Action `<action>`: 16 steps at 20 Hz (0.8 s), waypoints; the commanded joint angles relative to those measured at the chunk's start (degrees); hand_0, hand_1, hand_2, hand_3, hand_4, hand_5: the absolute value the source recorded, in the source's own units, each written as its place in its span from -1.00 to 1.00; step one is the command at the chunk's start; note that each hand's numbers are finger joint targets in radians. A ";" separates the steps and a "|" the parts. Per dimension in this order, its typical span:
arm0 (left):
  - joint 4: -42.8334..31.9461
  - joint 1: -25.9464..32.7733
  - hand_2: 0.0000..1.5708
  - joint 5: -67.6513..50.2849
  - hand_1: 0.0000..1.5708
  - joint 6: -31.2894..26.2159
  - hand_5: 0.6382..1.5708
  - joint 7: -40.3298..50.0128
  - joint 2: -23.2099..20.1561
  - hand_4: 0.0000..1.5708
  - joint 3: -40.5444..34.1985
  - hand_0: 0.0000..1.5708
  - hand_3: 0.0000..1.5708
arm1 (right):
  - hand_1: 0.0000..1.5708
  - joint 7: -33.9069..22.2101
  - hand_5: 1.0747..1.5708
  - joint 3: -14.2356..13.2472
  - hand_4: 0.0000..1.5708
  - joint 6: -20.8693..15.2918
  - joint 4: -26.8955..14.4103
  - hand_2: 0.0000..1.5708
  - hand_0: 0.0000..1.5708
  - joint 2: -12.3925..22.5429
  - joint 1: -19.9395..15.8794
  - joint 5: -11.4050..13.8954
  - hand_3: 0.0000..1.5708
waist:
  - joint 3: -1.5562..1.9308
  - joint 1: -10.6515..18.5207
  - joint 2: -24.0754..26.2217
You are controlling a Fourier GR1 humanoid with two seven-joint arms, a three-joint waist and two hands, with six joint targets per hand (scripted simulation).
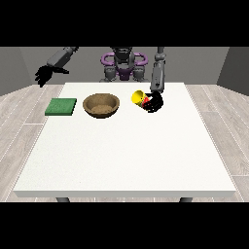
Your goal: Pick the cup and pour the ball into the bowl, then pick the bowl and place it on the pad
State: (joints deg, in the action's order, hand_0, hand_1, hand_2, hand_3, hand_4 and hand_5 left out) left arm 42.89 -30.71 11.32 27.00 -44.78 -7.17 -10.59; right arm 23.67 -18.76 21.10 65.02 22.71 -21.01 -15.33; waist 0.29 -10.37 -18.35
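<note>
The hand at the view's right [154,103] grips the tipped yellow cup [138,97] just right of the wooden bowl [101,105], so the ball might fall onto the white table [126,151] and roll away.

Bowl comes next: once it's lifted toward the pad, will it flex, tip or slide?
The bowl looks wooden and thick-walled, so probably rigid. Wide and shallow, it seems unlikely to tip. Its curved rim may be awkward to pinch; the flat green pad lies close beside it.
</note>
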 commanded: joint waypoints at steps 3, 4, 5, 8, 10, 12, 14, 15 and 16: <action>0.32 0.65 1.00 8.43 0.70 4.62 0.91 9.49 0.06 0.24 6.79 0.70 1.00 | -1.00 -1.67 0.95 -3.74 -1.00 3.11 -9.78 -1.00 -1.00 5.06 0.63 -1.50 -1.00 | -0.19 3.95 8.55; 1.46 -0.64 1.00 10.44 0.72 4.44 0.92 13.03 -0.42 0.26 8.65 0.72 1.00 | -1.00 0.53 0.94 -3.17 -1.00 1.29 -11.26 -1.00 -1.00 3.71 1.04 0.37 -1.00 | -0.15 5.59 10.17; 1.26 -0.01 1.00 14.09 0.75 8.34 0.92 15.95 2.99 0.29 11.81 0.75 1.00 | -1.00 -3.25 0.95 -2.60 -1.00 -0.15 -11.93 -0.93 -1.00 3.74 0.39 0.65 -1.00 | -0.10 6.21 13.81; 3.34 -0.46 1.00 17.61 0.76 3.24 0.93 23.28 0.52 0.32 15.42 0.76 1.00 | -1.00 0.70 0.96 -3.90 -1.00 0.49 -16.37 -1.00 -1.00 3.84 5.58 1.51 -1.00 | -0.13 9.46 18.96; 4.62 -2.81 1.00 21.89 0.78 2.86 1.00 28.98 2.01 0.39 19.12 0.78 1.00 | -1.00 1.08 0.96 -4.78 -1.00 1.57 -19.47 -1.00 -1.00 5.68 5.13 1.44 -1.00 | -0.14 11.79 19.91; 2.52 -1.70 1.00 27.30 0.75 5.31 0.99 33.92 2.84 0.46 21.97 0.75 1.00 | -1.00 0.42 0.96 -3.14 -1.00 -0.17 -18.92 -1.00 -1.00 3.13 6.90 2.67 -1.00 | -0.15 11.47 22.84; 4.74 -5.81 1.00 30.37 0.74 5.59 0.99 37.08 2.48 0.45 22.95 0.74 1.00 | -1.00 6.36 0.95 -4.34 -1.00 -0.59 -22.21 -1.00 -1.00 3.73 7.72 3.79 -1.00 | -0.14 14.13 19.70; 4.79 -5.19 1.00 30.26 0.74 3.32 0.99 38.39 2.31 0.45 22.30 0.74 1.00 | -1.00 1.94 0.94 -4.67 -1.00 0.84 -21.05 -1.00 -1.00 4.69 5.60 1.62 -1.00 | -0.24 11.90 20.70; 4.96 -5.38 1.00 33.01 0.74 6.26 0.99 39.40 4.48 0.45 24.03 0.74 1.00 | -1.00 2.00 0.95 -4.25 -1.00 -0.27 -21.27 -1.00 -1.00 4.49 3.81 2.25 -1.00 | -0.23 13.09 20.03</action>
State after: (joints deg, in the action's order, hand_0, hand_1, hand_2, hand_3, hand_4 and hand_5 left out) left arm 46.78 -34.56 38.24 31.77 -11.34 -4.64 10.09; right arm 25.50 -22.70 21.26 45.67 26.74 -15.61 -13.14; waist 0.14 1.25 1.42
